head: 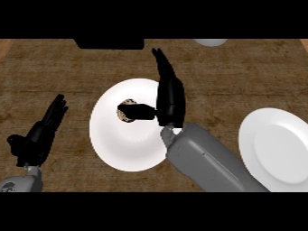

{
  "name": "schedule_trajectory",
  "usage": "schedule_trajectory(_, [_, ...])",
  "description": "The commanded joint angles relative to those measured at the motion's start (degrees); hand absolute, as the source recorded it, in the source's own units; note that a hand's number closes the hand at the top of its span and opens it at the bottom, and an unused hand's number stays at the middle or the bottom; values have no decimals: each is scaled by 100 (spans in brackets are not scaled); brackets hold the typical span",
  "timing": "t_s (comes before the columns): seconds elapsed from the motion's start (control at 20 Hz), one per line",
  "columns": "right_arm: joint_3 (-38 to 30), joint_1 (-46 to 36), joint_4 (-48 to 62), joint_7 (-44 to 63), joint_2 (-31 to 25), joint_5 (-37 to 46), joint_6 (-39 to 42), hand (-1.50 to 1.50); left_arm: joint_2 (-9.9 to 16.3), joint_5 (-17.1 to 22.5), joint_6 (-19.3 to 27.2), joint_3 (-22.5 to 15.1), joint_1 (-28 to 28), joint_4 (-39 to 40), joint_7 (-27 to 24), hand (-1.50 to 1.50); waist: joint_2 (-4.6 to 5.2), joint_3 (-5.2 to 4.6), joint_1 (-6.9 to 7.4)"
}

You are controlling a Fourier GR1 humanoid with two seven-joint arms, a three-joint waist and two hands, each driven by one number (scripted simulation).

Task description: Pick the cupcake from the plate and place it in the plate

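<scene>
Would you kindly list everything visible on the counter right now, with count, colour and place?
Round white plate: one, white, centre of counter, holding the cupcake.
Second round white plate: one, white, right edge.
Cupcake: one, pale tan with dark streaks, on centre plate beside the right thumb.
Black box-like object: one, top edge.
Pale round object: one, top edge, partly cut off.
Brown wooden counter: one.
Right robot hand: black, open, over centre plate.
Left robot hand: black, open, resting at left.

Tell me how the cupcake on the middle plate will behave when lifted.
The cupcake looks small beside the right hand, so probably light. It seems to stand upright on the plate, so it may tip if nudged. Its top is likely soft and easily squashed.
</scene>
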Motion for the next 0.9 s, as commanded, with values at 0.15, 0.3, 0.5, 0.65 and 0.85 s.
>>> schedule_trajectory(0.15, [-662,1689,-1285,-1963,-608,-1587,264,-150,-74,13,58,76,-13,97,-5,0,7,4,-111])
schedule_trajectory(0.3, [-1040,2270,-1834,-2590,-1039,-2057,825,-150,-6,-4,16,96,253,-204,-62,0,-19,1,-105])
schedule_trajectory(0.5, [-1528,2990,-2236,-3254,-1903,-2781,2012,-150,-85,-97,127,68,123,-104,18,0,-23,-1,-146])
schedule_trajectory(0.65, [-1966,2984,-1388,-4261,-1718,-3045,2528,-150,-227,-178,143,-15,-24,73,-34,0,-10,-3,-97])
schedule_trajectory(0.85, [-2110,3273,-1226,-4510,-1832,-2847,2964,-150,118,46,-222,305,153,-130,-47,0,-20,-6,-87])
